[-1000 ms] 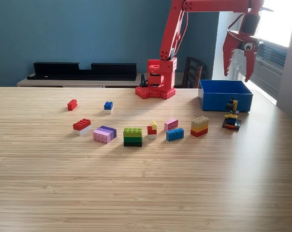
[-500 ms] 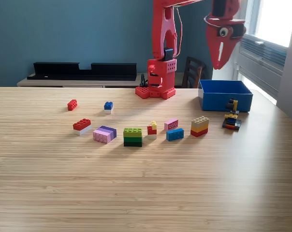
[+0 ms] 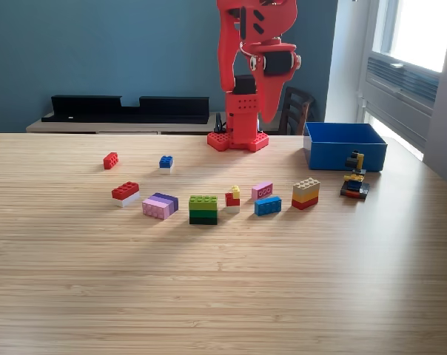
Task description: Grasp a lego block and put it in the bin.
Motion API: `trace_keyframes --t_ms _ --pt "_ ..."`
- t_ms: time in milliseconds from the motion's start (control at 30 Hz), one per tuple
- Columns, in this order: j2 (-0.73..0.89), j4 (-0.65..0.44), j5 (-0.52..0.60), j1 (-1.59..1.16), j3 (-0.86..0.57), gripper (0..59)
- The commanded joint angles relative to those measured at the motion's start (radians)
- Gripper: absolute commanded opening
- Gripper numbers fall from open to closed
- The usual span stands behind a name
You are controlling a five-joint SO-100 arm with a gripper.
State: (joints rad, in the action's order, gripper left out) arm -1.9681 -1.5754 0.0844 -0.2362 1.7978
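Several lego blocks lie on the wooden table in the exterior view: a red one (image 3: 110, 160), a blue one (image 3: 166, 162), a red-and-white one (image 3: 125, 193), a pink-purple one (image 3: 160, 205), a green stack (image 3: 203, 209), a pink one (image 3: 262, 190), a blue one (image 3: 268, 205) and a tan-yellow-red stack (image 3: 306, 193). The blue bin (image 3: 342, 155) stands at the back right; what is inside it is hidden. My red gripper (image 3: 271, 117) hangs high, pointing down just above the arm's base (image 3: 238, 139), left of the bin. Its jaws look shut with nothing in them.
A small red-yellow piece (image 3: 232, 197) sits between the green stack and the pink block. A black-yellow build (image 3: 354, 185) stands against the bin's front right. Behind the table are a long black shelf unit (image 3: 127, 108) and a dark chair (image 3: 294, 109).
The arm has swung from above the bin leftward and folded back over its base. The gripper, open a second ago, has closed. The blocks on the table have not moved.
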Motion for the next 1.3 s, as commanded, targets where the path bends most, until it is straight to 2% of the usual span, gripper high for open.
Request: trace_keyframes --t_ms 33,633,1067,1300 --pt "-0.060 0.023 0.005 0.006 0.006 0.0" --pt "-0.060 0.043 -0.020 0.077 0.021 0.0" --pt "-0.060 0.181 -0.074 0.094 0.118 0.0" --pt "-0.060 0.222 -0.109 0.091 0.126 0.0"
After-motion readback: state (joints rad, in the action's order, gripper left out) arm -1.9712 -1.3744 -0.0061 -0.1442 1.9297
